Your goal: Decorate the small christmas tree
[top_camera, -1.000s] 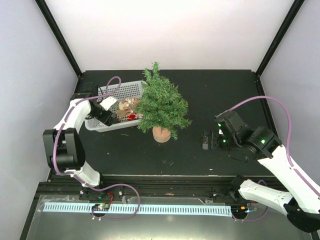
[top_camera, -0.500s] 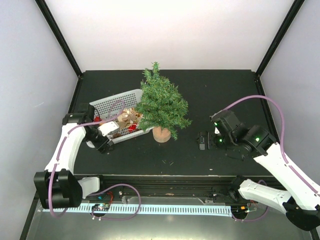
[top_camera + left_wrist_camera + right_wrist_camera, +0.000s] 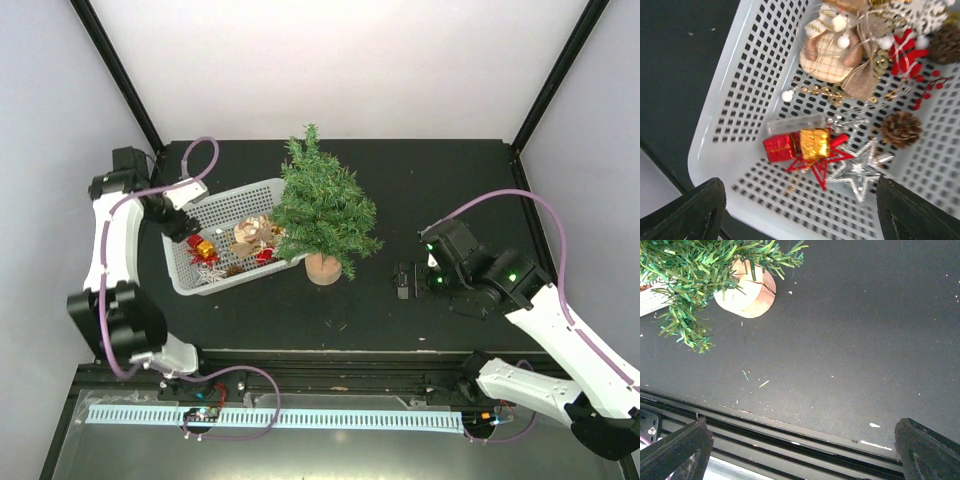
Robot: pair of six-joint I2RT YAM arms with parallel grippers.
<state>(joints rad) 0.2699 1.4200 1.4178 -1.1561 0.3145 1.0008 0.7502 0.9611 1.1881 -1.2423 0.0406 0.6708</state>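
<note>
Counted one small christmas tree (image 3: 322, 210), upright on the black table (image 3: 450, 180), just right of one white basket (image 3: 178, 268). Found in the basket: two pine cones (image 3: 900, 128), one red gift box (image 3: 779, 148), one gold gift box (image 3: 814, 142), one silver star (image 3: 860, 172), one plush figure (image 3: 832, 42). Saw left gripper (image 3: 800, 217) spread wide above the basket; right gripper (image 3: 800, 455) likewise spread, empty, right of the tree.

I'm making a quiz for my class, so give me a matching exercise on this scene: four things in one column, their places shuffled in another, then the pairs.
1 small christmas tree
2 silver star
3 left gripper
4 right gripper

A lying in the white basket
B over bare table, right of the tree
C at the basket's left end
D standing beside the basket's right end

Pairs: 1-D, 2-A, 3-C, 4-B
</note>
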